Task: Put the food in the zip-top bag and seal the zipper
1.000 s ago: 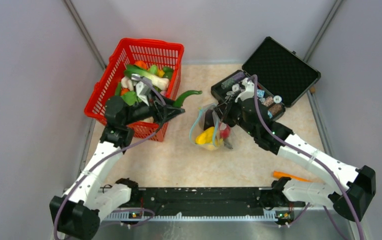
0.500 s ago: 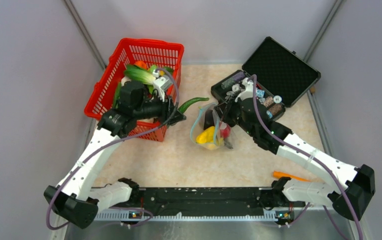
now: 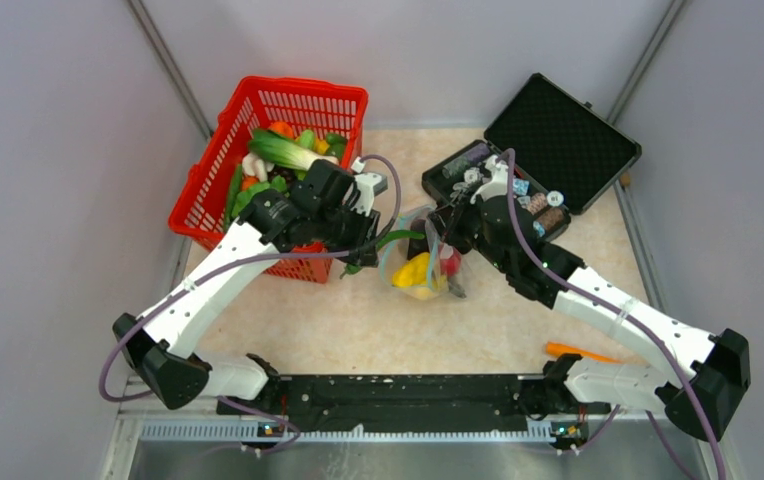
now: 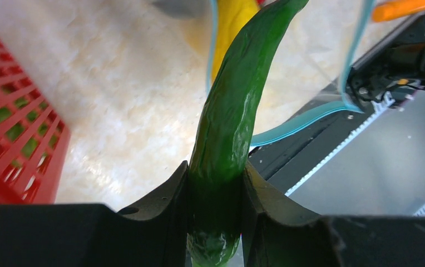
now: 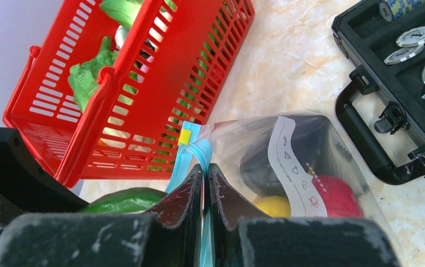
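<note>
- left gripper [image 4: 216, 186] clamped on the stem end of the long green pepper; its long axis points right, tip at the zip-top bag [image 3: 420, 272] mouth
- right gripper [image 5: 206, 181] pinched together on the zipper [image 5: 189, 149], propping the mouth open
- bag stands centre, nearer the far edge; the drop likely goes tip-first

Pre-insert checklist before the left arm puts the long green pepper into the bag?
1. Left gripper shut on green pepper: ok.
2. Right gripper pinching bag at zipper: ok.
3. Bag mouth open, with the teal rim spread either side of the green pepper in the left wrist view: ok.
4. Green pepper tip pointed at the mouth: ok.
5. Tip past the rim: cannot tell.
6. Room beside yellow piece and red piece inside: cannot tell.
</note>
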Available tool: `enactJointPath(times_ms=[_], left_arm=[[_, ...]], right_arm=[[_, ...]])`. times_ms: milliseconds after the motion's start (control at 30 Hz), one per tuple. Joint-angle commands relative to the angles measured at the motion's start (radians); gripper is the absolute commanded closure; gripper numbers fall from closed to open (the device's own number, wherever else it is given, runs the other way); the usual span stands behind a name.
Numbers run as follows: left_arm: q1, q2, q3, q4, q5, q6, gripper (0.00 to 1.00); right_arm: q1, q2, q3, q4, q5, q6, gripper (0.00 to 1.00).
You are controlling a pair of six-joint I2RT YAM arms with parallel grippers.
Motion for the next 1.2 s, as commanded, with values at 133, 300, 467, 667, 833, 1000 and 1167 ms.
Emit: enactJointPath(times_ms=[133, 300, 467, 667, 833, 1000, 1167], left_arm=[[-0.027, 0.031, 0.082, -0.136, -0.192, -0.065, 1.0], [-0.104, 0.122, 0.208, -0.149, -0.232, -0.078, 1.0], [-0.16, 0.251, 0.361, -0.224, -0.342, -0.067, 1.0], [-0.176, 0.42, 0.554, -0.352, -0.417, -0.074, 1.0], [-0.194, 0.451, 0.581, -0.351, -0.46, -0.092, 0.98], [-0.197, 0.475, 0.579, -0.328, -0.457, -0.106, 0.94], [-0.197, 0.475, 0.598, -0.272, -0.368, -0.1, 0.84]], right_arm=[[-0.01, -0.031, 0.008, 0.048, 0.015, 0.01, 0.93], [-0.01, -0.026, 0.011, 0.053, 0.006, 0.012, 0.93], [-0.01, -0.017, 0.016, 0.041, 0.008, 0.01, 0.93], [-0.011, -0.016, 0.021, 0.047, -0.005, 0.012, 0.93], [-0.01, -0.02, 0.02, 0.045, 0.004, 0.01, 0.93], [-0.011, -0.022, 0.01, 0.059, 0.009, 0.012, 0.93], [-0.011, -0.018, 0.017, 0.049, 0.003, 0.009, 0.93]])
